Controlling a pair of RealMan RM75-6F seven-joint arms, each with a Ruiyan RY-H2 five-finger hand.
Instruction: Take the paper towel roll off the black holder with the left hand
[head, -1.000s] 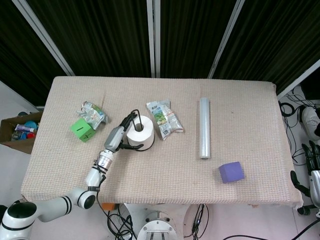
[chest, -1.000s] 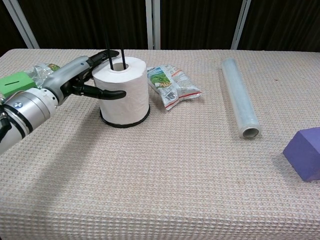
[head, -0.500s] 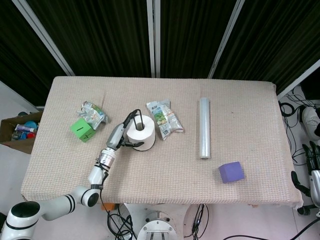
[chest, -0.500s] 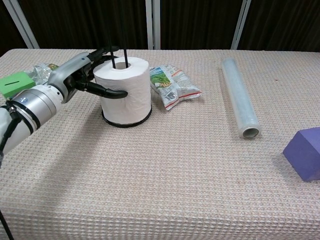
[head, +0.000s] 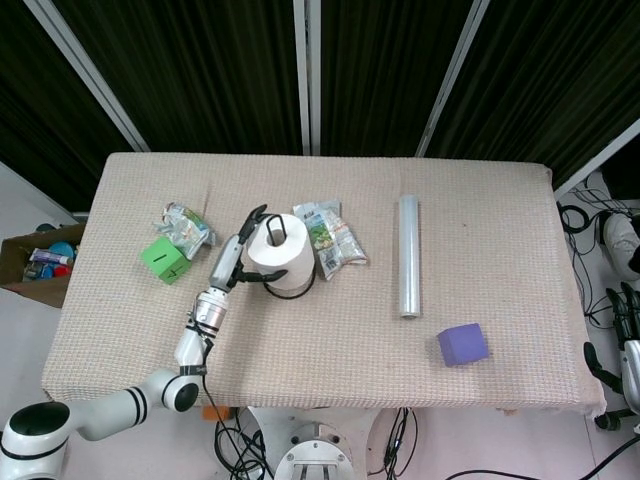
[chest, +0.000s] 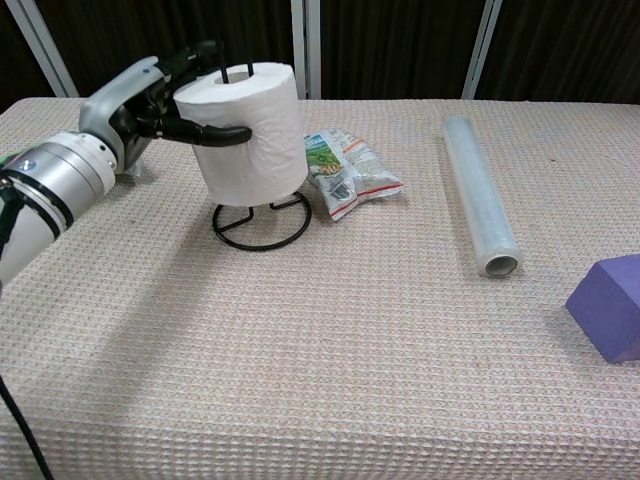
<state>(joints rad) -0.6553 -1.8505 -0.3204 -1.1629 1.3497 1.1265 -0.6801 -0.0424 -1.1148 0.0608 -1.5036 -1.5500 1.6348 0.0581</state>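
My left hand (chest: 150, 105) grips the white paper towel roll (chest: 252, 135) from its left side, thumb across the front. The roll (head: 280, 243) hangs raised above the ring base of the black holder (chest: 262, 223), with the holder's thin upright rods still running through its core. In the head view the left hand (head: 235, 262) sits just left of the roll, the holder (head: 293, 287) showing below it. My right hand (head: 628, 330) hangs off the table's far right edge, fingers apart and holding nothing.
A snack packet (chest: 350, 172) lies right next to the holder. A clear film roll (chest: 480, 195) lies further right and a purple block (chest: 610, 305) near the front right. A green block (head: 165, 260) and a crumpled wrapper (head: 187, 226) sit left of my hand.
The left hand has lifted the roll up off the holder's base, which now shows bare beneath it; hand and roll also shifted slightly toward the table's back.
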